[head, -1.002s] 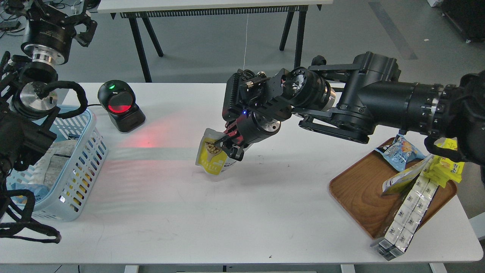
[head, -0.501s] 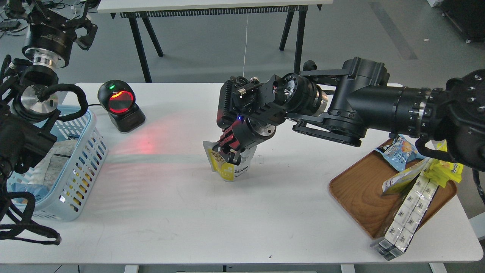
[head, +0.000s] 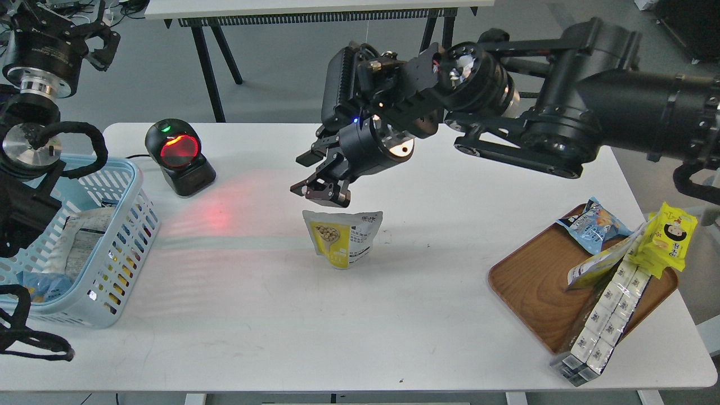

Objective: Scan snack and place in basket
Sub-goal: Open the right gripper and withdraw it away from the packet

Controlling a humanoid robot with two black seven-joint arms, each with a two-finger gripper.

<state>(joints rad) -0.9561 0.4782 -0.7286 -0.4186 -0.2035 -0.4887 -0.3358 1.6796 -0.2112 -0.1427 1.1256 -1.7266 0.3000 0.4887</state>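
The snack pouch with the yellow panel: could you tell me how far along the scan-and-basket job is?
Done: the snack stands upright mid-table, with the red-lit scanner to its left. In hand: nothing; the right gripper hangs open just above the pouch, apart from it. Whether the scan registered cannot be told. Left: the pouch is not yet in the basket at the table's left end, which holds other packets.

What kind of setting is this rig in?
Likely a lab mock-up of a shop checkout: a barcode scanner glowing red, a blue shopping basket, and packaged snacks on a wooden tray, all on a white table.
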